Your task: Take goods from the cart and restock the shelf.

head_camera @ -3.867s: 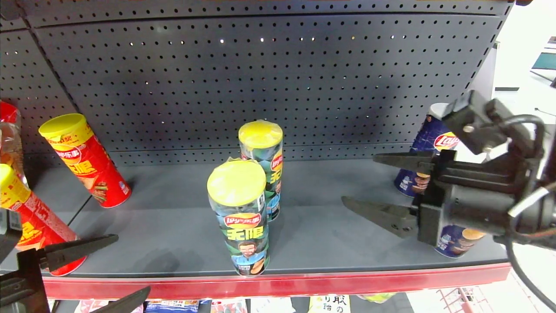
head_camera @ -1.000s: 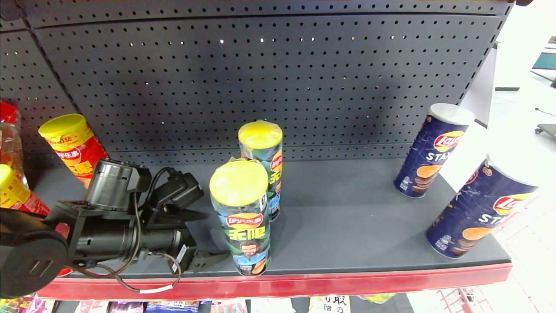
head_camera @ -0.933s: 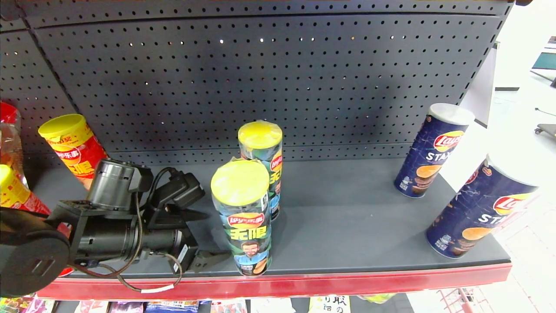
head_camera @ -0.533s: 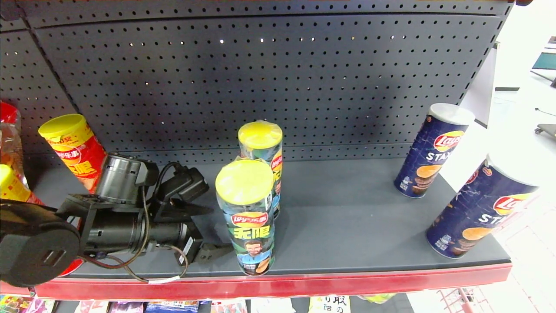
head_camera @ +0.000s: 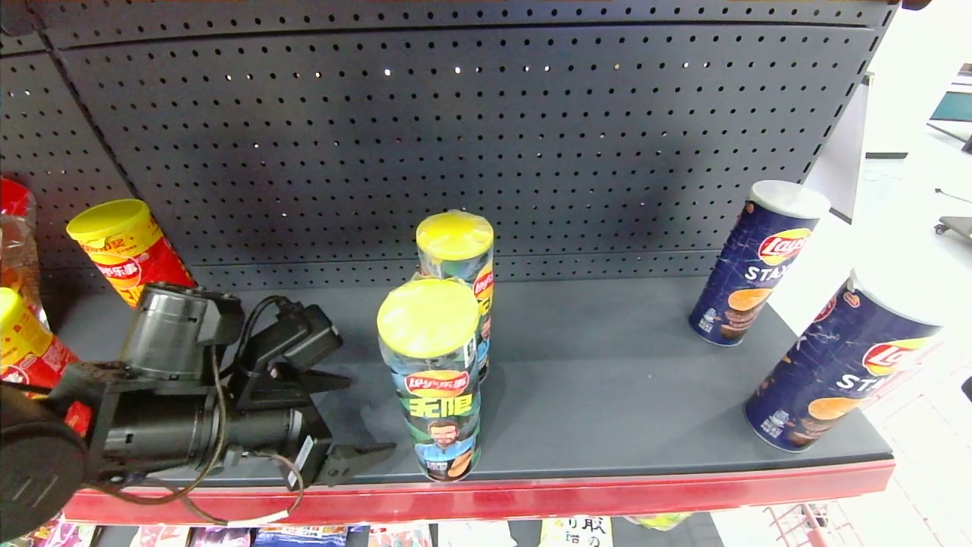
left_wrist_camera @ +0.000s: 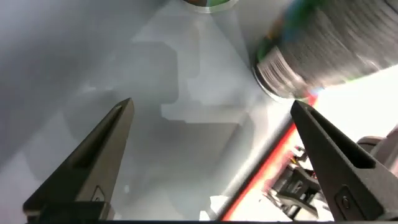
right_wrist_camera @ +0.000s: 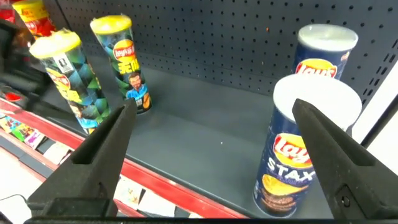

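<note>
Chip cans stand in three groups on the grey shelf [head_camera: 607, 380], before a perforated back wall [head_camera: 456, 137]. Behind the left pincer [head_camera: 368, 414], partly hidden by its arm, are a rear red can [head_camera: 125, 239] and a front red can [head_camera: 26, 342], both yellow-lidded. That pincer lies low near the shelf's red front edge [head_camera: 531, 494], its fingers spread wide with nothing between them.

Just past its fingertips, to its right, stands the front green can [head_camera: 433, 380]. The rear green can [head_camera: 456, 266] is close behind. Nothing lies between tips and can.

Well to the right are the rear blue can [head_camera: 748, 262] and the front blue can [head_camera: 843, 365], white-lidded. The right pincer [right_wrist_camera: 212, 106] is likewise spread and empty, and the front blue can sits just beyond one finger.

The blue labels picture chips near the base; the green and red ones carry bold yellow lettering.
</note>
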Available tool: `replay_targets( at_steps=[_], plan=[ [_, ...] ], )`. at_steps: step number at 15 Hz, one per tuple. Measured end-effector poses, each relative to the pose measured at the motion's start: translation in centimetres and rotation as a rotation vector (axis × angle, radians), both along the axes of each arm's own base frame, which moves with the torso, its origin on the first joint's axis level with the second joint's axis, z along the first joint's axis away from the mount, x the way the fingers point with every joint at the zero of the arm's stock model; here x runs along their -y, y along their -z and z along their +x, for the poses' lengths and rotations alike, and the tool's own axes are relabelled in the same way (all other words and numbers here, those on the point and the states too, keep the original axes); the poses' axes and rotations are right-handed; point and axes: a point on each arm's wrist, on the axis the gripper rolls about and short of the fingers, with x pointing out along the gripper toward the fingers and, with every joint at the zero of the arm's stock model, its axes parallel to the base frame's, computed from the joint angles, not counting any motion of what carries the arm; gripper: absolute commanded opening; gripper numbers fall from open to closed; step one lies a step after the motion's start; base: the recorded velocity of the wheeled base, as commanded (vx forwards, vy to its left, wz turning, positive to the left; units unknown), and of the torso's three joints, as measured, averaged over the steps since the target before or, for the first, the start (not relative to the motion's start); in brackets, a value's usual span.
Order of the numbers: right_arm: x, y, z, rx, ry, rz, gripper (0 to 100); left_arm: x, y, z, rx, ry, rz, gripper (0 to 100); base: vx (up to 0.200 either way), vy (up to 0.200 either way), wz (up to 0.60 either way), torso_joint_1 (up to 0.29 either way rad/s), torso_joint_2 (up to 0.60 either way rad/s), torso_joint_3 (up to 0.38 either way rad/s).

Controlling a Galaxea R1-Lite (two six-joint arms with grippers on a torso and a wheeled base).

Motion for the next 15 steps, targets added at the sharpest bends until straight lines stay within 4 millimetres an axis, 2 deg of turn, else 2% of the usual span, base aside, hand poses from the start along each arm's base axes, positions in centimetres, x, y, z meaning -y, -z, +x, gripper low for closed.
replay_targets(
  at_steps=[2, 4, 7, 8, 10, 12, 14, 15],
  plan=[
    [0.2, 0.7, 0.0, -0.018, 0.03, -0.007, 100, -1.1, -1.5, -2.6, 0.041, -0.075, -0.031, 100, 0.0, 0.0, 0.0, 0.0, 0.0, 0.0],
    [0.6, 2.4, -0.4, -0.056, 0.099, -0.024, 100, -2.8, -3.4, -6.3, 0.1, -0.199, -0.069, 100, 0.0, 0.0, 0.0, 0.0, 0.0, 0.0],
    [1.7, 5.3, -2.6, -0.19, 0.232, -0.069, 100, -5.8, -4.7, -13.3, 0.177, -0.362, -0.091, 100, 0.0, 0.0, 0.0, 0.0, 0.0, 0.0],
    [2.1, 6.4, -3.8, -0.254, 0.292, -0.089, 100, -7.0, -4.5, -15.8, 0.194, -0.412, -0.096, 100, 0.0, 0.0, 0.0, 0.0, 0.0, 0.0],
    [2.6, 7.9, -6.4, -0.316, 0.429, -0.103, 100, -9.0, -2.7, -20.8, 0.195, -0.549, -0.099, 100, 0.0, 0.0, 0.0, 0.0, 0.0, 0.0],
    [2.6, 9.4, -8.4, -0.308, 0.52, -0.116, 100, -9.7, -0.4, -24.4, 0.205, -0.744, -0.109, 100, 0.0, 0.0, 0.0, 0.0, 0.0, 0.0],
    [2.5, 11.5, -9.5, -0.287, 0.531, -0.137, 100, -9.3, 1.5, -25.7, 0.267, -0.823, -0.17, 100, 0.0, 0.0, 0.0, 0.0, 0.0, 0.0],
    [2.5, 12.3, -9.5, -0.282, 0.518, -0.137, 100, -9.1, 2.1, -25.5, 0.348, -0.811, -0.226, 100, 0.0, 0.0, 0.0, 0.0, 0.0, 0.0]
  ],
)
